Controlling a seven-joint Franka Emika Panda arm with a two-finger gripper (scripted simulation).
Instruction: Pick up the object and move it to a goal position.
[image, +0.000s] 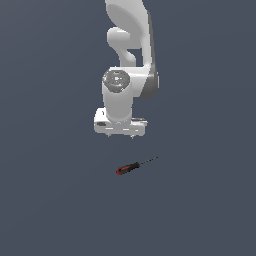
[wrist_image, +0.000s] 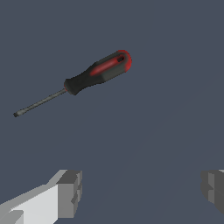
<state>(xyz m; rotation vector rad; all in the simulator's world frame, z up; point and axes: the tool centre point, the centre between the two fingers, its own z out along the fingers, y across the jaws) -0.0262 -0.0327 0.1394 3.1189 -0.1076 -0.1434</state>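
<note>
1. Above a plain grey floor (image: 45, 210) hangs the white arm (image: 127, 60), nothing else around it.
2. Its gripper (image: 120, 135) has fingers (wrist_image: 70, 192) spread wide apart, empty, pointing down.
3. The screwdriver (image: 131, 167) lies flat on the floor, below the gripper and apart from it, red-capped handle toward the exterior view's left, thin shaft toward its right.
4. Risk, as I judge it: in the wrist view the tool sits off the gap between the fingers, so a straight descent could miss or clip the handle and roll it; pinching the shaft could let it pivot.
5. No containers are visible.
</note>
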